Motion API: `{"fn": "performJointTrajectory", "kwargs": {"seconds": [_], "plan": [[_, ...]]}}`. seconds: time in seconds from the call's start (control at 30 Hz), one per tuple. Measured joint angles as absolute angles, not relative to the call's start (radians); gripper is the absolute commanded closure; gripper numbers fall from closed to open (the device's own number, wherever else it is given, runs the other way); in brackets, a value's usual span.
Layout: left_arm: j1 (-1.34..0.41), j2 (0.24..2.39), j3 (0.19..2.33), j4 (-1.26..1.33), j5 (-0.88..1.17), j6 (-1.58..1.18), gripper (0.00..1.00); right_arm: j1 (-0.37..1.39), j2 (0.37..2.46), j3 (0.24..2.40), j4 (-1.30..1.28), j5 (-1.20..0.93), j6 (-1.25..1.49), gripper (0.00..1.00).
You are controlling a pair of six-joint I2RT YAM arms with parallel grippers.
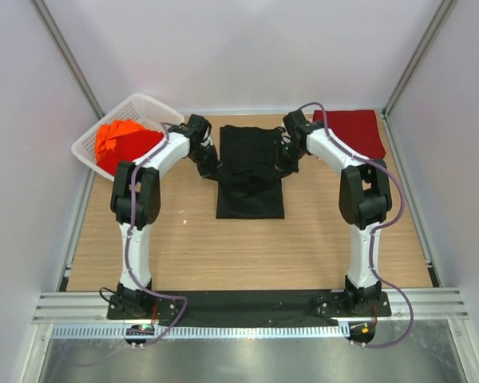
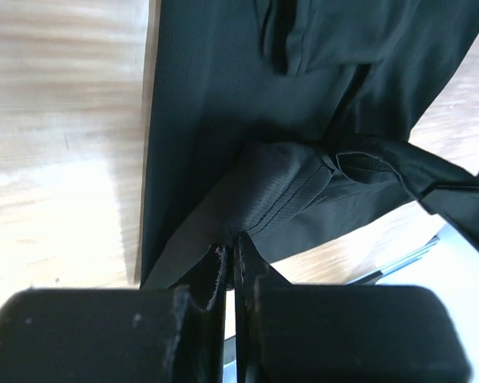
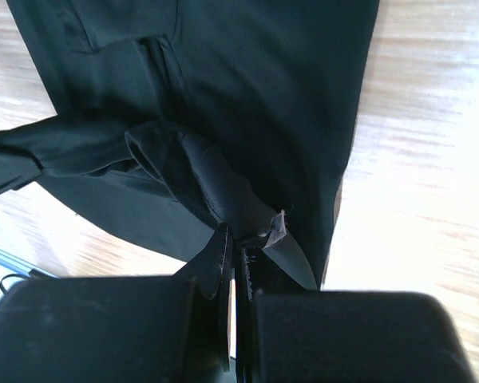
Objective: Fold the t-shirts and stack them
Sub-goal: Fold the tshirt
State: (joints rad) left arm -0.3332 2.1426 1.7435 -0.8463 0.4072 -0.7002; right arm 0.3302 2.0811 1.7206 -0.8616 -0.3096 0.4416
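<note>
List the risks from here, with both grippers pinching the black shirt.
1. The left gripper and right gripper each pinch only a thin bit of the black shirt; it may slip out mid-fold.
2. The cloth is bunched and twisted near both pinches, so the fold may land creased.
3. The right arm passes close by the red shirt; a swing could drag it.
</note>
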Motion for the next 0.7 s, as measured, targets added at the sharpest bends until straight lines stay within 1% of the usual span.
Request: {"fn": "performJointTrajectory", "kwargs": {"seconds": [0.3,0.7], "plan": [[-0.313,2.18,1.785,-0.849,0.421,-0.694,1.0,0.319,2.128,1.792,-0.888,-0.322,0.442,0.99],[-0.287,2.218,1.839,-0.848,0.455,-0.69,1.0,0.299,2.142,1.837,-0.913,-0.328,0.442,0.99]]}}
